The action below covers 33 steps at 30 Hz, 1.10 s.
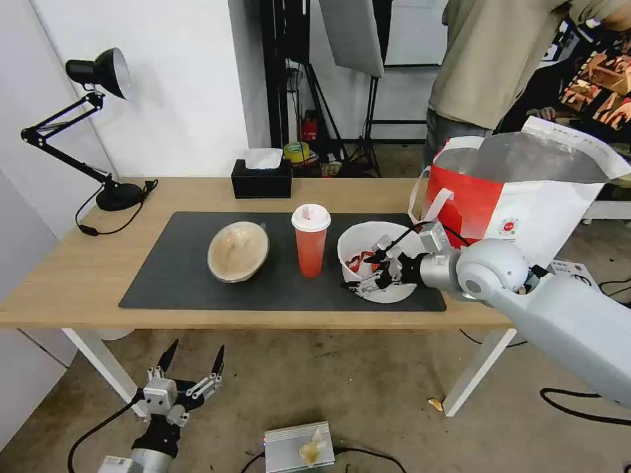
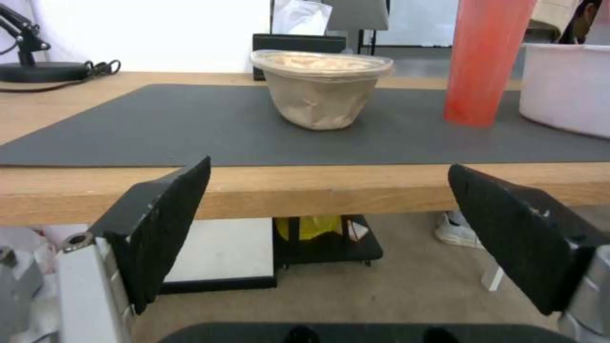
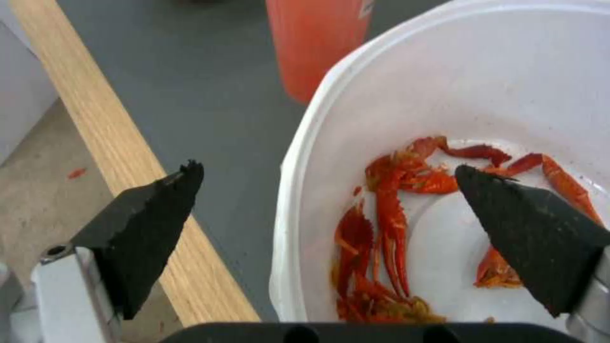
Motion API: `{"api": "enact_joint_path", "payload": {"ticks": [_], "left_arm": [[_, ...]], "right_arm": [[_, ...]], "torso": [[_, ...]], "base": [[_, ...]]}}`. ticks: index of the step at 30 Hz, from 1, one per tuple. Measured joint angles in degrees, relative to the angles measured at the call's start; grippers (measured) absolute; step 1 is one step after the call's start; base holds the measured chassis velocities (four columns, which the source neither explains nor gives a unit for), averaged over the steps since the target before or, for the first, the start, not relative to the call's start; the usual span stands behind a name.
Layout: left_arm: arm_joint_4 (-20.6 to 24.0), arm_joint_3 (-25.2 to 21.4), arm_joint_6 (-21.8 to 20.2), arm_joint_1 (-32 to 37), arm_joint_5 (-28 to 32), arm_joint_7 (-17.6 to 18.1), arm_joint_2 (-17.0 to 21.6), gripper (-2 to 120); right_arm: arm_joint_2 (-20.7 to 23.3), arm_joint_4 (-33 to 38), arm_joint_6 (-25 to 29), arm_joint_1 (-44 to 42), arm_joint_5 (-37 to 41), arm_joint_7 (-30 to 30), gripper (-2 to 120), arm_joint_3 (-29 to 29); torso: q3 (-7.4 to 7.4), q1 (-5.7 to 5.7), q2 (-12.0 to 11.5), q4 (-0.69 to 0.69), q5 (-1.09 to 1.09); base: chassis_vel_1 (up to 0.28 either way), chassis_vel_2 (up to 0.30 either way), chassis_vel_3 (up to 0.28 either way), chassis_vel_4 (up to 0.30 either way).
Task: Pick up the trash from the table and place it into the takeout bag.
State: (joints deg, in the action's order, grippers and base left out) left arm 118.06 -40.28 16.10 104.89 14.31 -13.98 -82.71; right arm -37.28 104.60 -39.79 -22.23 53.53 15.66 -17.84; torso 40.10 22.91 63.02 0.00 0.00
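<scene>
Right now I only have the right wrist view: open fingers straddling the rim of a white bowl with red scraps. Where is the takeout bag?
Observer: The takeout bag stands open at the table's right end, just behind the white bowl.
Reviewer: And the other arm?
Observer: The left gripper is just in front of the table's front edge with its fingers open, facing the beige bowl.
Reviewer: What else is on the mat?
Observer: That lidded beige bowl sits left of the red cup, and the cup stands between the two bowls.
</scene>
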Motion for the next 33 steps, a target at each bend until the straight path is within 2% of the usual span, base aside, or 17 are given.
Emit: {"api": "enact_joint_path", "payload": {"ticks": [2,6,9,11,14,15,19,20,24,26,27,28,30,33], "left_arm": [[0.0,0.0,0.0,0.0,0.0,0.0,0.0,100],[-0.1,0.1,0.0,-0.1,0.0,0.0,-0.1,100],[-0.1,0.0,0.0,0.0,0.0,0.0,-0.1,100],[-0.1,0.0,0.0,0.0,0.0,0.0,-0.1,100],[-0.1,-0.2,0.0,0.0,0.0,0.0,-0.1,100],[-0.1,-0.2,0.0,0.0,0.0,0.0,-0.1,100],[0.6,0.4,-0.1,-0.1,-0.3,-0.1,-0.7,100],[0.6,0.4,-0.1,-0.1,-0.3,-0.1,-0.7,100],[0.8,1.4,-0.7,-0.5,-0.6,-0.1,-1.3,100],[0.8,1.5,-0.7,-0.5,-0.6,-0.1,-1.3,100],[0.8,1.5,-0.7,-0.6,-0.6,-0.1,-1.3,100],[0.8,1.5,-0.7,-0.6,-0.6,-0.1,-1.3,100],[0.6,1.4,-0.7,-0.5,-0.6,-0.1,-1.3,100],[0.6,1.3,-0.7,-0.4,-0.6,-0.1,-1.4,100]], "right_arm": [[-0.2,-0.1,-0.1,0.0,-0.2,-0.1,100,0.0],[-0.4,-0.2,-0.1,-0.1,-0.3,-0.3,88,0.0],[-0.4,0.1,-0.2,-0.4,-0.4,-0.4,74,0.0],[-0.4,0.1,-0.2,-0.4,-0.4,-0.5,74,0.0],[-0.5,0.3,-0.2,-0.6,-0.4,-0.5,58,0.1],[-0.5,0.3,-0.2,-0.6,-0.4,-0.5,58,0.1],[-0.5,0.5,-0.3,-0.8,-0.4,-0.5,37,0.3],[-0.5,0.5,-0.3,-0.8,-0.4,-0.5,37,0.3],[-0.8,0.6,-0.4,-0.8,-0.4,-0.6,19,0.5],[-0.8,0.6,-0.4,-0.8,-0.4,-0.6,16,0.5],[-0.7,0.7,-0.4,-0.9,-0.4,-0.7,10,0.5],[-0.7,0.7,-0.4,-0.9,-0.4,-0.7,10,0.5],[-0.6,0.8,-0.4,-1.1,-0.4,-0.7,0,0.8],[-0.6,1.0,-0.4,-1.4,-0.4,-0.7,0,1.2]], "torso": [[0.00,0.00,0.0,0.00,0.00],[0.00,0.00,0.0,0.01,0.00],[0.00,0.00,0.0,0.00,0.00],[0.00,0.01,0.0,0.00,0.00],[0.00,0.00,0.0,0.00,0.00],[0.00,0.00,0.0,0.00,0.00],[0.00,0.00,0.0,0.00,0.00],[0.00,0.00,0.0,0.00,0.00],[0.00,0.00,0.0,0.00,0.00],[0.00,0.00,0.0,0.00,0.00],[0.00,0.00,0.0,0.00,0.00],[0.00,0.00,0.0,0.00,0.00],[0.00,0.00,0.0,0.00,0.00],[0.00,0.00,0.0,0.00,0.00]], "base": [[0.000,0.000,0.000,0.000],[0.000,0.000,0.000,0.000],[0.000,0.000,0.000,0.000],[0.000,0.000,0.000,0.000],[0.000,0.000,0.000,0.000],[0.000,0.000,0.000,0.000],[0.000,0.000,0.000,0.000],[0.000,0.000,0.000,0.000],[0.000,0.000,0.000,0.000],[0.000,0.000,0.000,0.000],[0.000,0.000,0.000,0.000],[0.000,0.000,0.000,0.000],[0.000,0.000,0.000,0.000],[0.000,0.000,0.000,0.000]]}}
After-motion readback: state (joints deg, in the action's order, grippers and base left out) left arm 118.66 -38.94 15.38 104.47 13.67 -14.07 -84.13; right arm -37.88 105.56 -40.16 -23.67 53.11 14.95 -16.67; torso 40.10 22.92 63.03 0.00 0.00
